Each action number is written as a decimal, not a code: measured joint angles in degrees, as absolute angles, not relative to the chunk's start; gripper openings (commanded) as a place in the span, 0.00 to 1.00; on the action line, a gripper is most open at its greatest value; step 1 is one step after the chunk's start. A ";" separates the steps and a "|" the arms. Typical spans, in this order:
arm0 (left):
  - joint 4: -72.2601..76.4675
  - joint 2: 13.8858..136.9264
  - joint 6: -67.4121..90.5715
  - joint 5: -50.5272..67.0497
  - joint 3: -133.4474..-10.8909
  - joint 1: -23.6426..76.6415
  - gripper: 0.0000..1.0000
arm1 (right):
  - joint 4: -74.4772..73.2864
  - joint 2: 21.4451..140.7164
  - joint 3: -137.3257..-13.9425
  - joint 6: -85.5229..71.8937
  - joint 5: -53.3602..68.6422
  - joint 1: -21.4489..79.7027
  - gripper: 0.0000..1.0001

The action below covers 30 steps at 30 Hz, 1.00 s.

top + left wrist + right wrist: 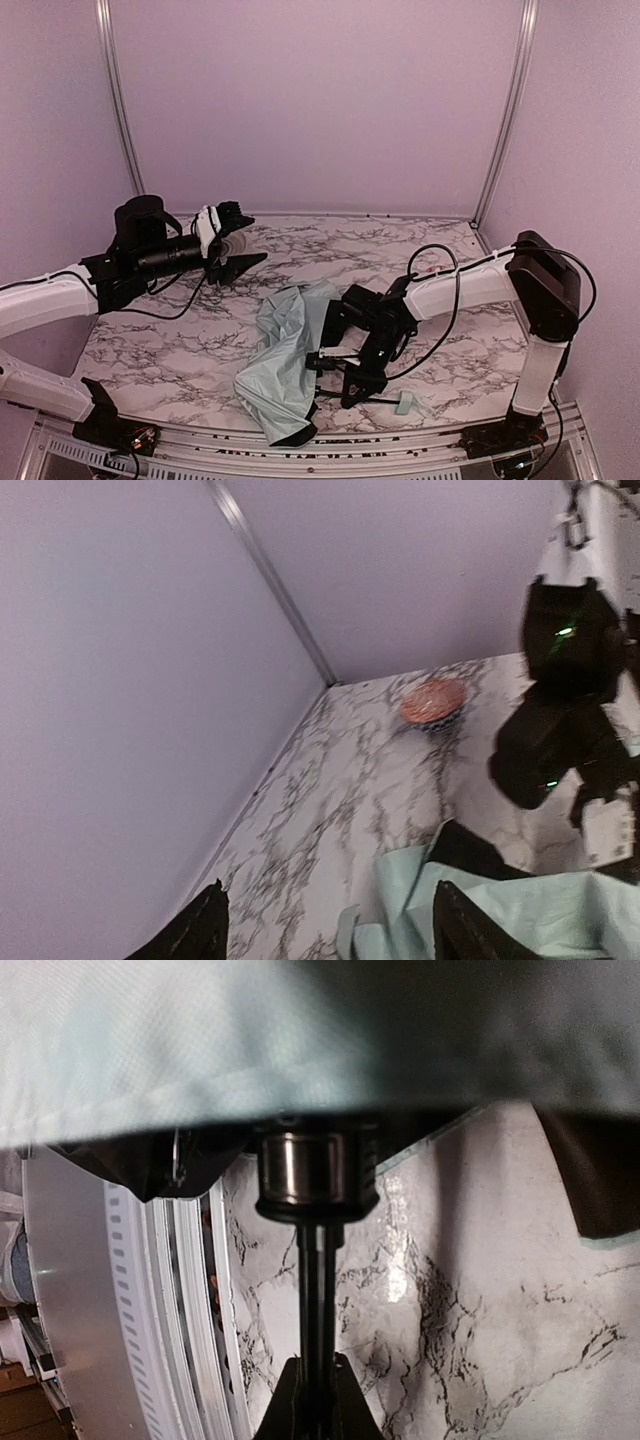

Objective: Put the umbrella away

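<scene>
umbrella (283, 360) lay on the table (170, 345) near its front edge, with the cloth slack and crumpled. the canopy (500, 915) is the reference for all positions below.

right gripper (350, 372) sat just right of the canopy, touching its edge. its fingers (285, 1415) were closed tight on the shaft (318, 1280), just below a metal collar (315, 1168) that passed under the canopy's hem. nothing else was in that grip.

left gripper (232, 242) hung in the air, well apart from the canopy, up and to its far left. its jaws stood wide apart with nothing between them. in the left wrist view the canopy lay below and ahead of the fingertips, not touching them.

long axis: the shaft ran from the canopy out to the right along the front edge. it ended at the handle (405, 403), which rested on the table right of the canopy, beyond the right gripper. the canopy's bulk lay crosswise to that line.

a pink lump (433, 700) lay behind the canopy, well apart from it.

judgement: the right arm was the nearer one and already fixed the shaft. the left arm would need to come down and rightward onto the canopy's left flank, since the loose cloth lay between it and the shaft. thin cloth of this kind could slip from the grip or snag.
</scene>
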<state>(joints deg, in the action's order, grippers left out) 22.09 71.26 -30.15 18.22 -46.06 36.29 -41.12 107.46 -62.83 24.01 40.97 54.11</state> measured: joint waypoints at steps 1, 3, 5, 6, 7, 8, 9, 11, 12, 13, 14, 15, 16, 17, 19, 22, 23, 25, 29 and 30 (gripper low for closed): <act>18.52 67.26 -30.89 21.21 -46.30 39.29 0.74 | -41.12 107.53 -62.83 24.01 41.12 54.04 0.00; 9.80 62.13 -31.97 26.02 -47.35 45.21 0.78 | -41.12 107.63 -62.85 24.01 41.32 53.98 0.00; 1.98 60.01 -32.67 29.19 -47.94 48.42 0.81 | -41.15 107.72 -62.85 24.05 41.54 53.84 0.00; -2.37 59.57 -32.73 30.41 -48.01 49.69 0.82 | -41.17 107.79 -62.87 24.08 41.63 53.74 0.00; -5.63 59.61 -32.95 31.14 -48.01 50.57 0.82 | -41.21 107.83 -62.94 24.08 41.69 53.69 0.00; -9.06 59.86 -33.04 31.79 -47.99 51.70 0.83 | -41.43 108.05 -63.16 24.14 41.71 53.65 0.00; -11.90 60.12 -33.19 32.27 -47.97 52.73 0.83 | -41.65 108.27 -63.44 24.21 41.74 53.60 0.00; -16.03 60.86 -33.98 32.82 -47.90 55.29 0.83 | -42.09 108.90 -64.07 24.23 41.74 53.54 0.00; -17.61 61.56 -34.54 32.97 -47.81 56.86 0.82 | -42.24 109.08 -64.27 24.23 41.74 53.47 0.00; -18.76 62.37 -35.24 32.95 -47.72 58.17 0.81 | -42.33 109.19 -64.38 24.25 41.71 53.43 0.00; -19.53 62.67 -35.97 32.71 -47.62 58.54 0.80 | -42.44 109.30 -64.53 24.25 41.71 53.43 0.00; -20.12 64.47 -36.86 32.25 -47.35 60.23 0.78 | -42.48 109.30 -64.60 24.25 41.69 53.43 0.00; -20.45 65.41 -37.60 31.62 -47.07 60.86 0.75 | -42.52 109.30 -64.66 24.27 41.69 53.43 0.00; -20.71 66.32 -38.35 30.65 -46.70 61.25 0.73 | -42.52 109.30 -64.69 24.29 41.69 53.43 0.00; -20.91 67.64 -39.72 28.73 -45.89 61.28 0.70 | -42.54 109.30 -64.69 24.43 41.67 53.43 0.00; -20.84 68.40 -42.28 26.59 -45.08 61.23 0.63 | -42.59 109.30 -64.71 24.49 41.65 53.43 0.00; -20.78 68.51 -42.98 26.04 -44.91 61.25 0.59 | -42.59 109.30 -64.71 24.49 41.65 53.43 0.00; -20.75 68.84 -44.27 25.06 -44.71 61.25 0.43 | -42.59 109.30 -64.71 24.51 41.65 53.43 0.00; -20.34 69.71 -44.97 24.21 -44.71 61.25 0.00 | -42.70 109.30 -64.79 24.67 41.60 53.43 0.00; -19.97 69.84 -44.88 23.79 -44.71 61.25 0.00 | -42.70 109.30 -64.79 24.67 41.56 53.43 0.00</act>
